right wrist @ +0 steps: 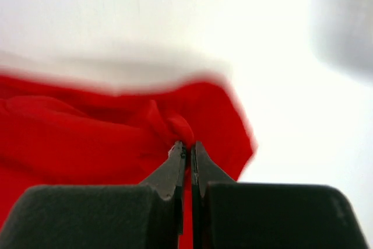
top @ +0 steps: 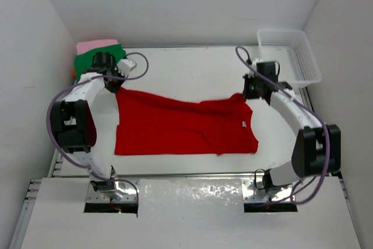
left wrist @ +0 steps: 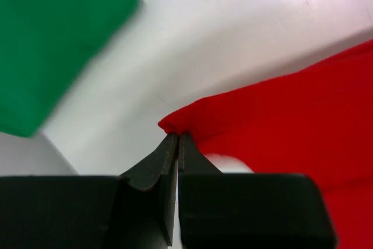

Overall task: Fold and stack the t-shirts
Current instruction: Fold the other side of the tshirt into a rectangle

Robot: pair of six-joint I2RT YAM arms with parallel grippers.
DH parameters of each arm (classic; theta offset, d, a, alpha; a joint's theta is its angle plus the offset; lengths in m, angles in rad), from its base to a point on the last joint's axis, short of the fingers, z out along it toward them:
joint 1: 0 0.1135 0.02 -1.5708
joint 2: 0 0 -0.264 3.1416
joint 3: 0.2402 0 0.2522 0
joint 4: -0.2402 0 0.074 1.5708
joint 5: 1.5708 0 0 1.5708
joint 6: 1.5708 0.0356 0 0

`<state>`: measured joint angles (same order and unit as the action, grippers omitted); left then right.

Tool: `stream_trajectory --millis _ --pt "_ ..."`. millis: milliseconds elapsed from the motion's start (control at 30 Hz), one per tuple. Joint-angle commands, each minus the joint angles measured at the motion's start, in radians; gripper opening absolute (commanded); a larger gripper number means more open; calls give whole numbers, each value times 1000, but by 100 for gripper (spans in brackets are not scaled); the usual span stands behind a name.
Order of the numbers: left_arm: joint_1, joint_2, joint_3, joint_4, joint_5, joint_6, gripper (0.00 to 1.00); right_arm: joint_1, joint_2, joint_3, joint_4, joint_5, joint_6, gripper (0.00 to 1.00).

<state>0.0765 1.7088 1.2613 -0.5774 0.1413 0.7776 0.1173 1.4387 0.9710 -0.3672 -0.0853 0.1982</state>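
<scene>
The red t-shirt [top: 180,125] lies spread across the middle of the table, folded lengthwise. My left gripper [top: 116,87] is shut on its far left corner [left wrist: 175,122]. My right gripper [top: 249,93] is shut on its far right corner [right wrist: 180,123], lifted slightly. A folded green t-shirt [top: 96,58] lies at the far left corner on top of a pink t-shirt [top: 96,44]; the green one also shows in the left wrist view [left wrist: 52,39]. A sliver of orange [top: 73,73] peeks out at the stack's left edge.
A white mesh basket [top: 289,54] stands at the far right corner of the table. White walls enclose the table on the left, back and right. The arm bases sit at the near edge.
</scene>
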Motion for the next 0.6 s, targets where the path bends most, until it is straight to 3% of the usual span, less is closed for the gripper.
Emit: stream_trajectory --millis 0,167,567 --pt "-12 63 114 91 -17 -86 0 -22 133 207 79 16 -32 0" --pt "-12 78 95 123 -19 -117 0 -24 246 316 44 -37 -16 0" --pt "-3 -141 -194 48 47 93 0 -24 -78 -83 94 -93 23 0"
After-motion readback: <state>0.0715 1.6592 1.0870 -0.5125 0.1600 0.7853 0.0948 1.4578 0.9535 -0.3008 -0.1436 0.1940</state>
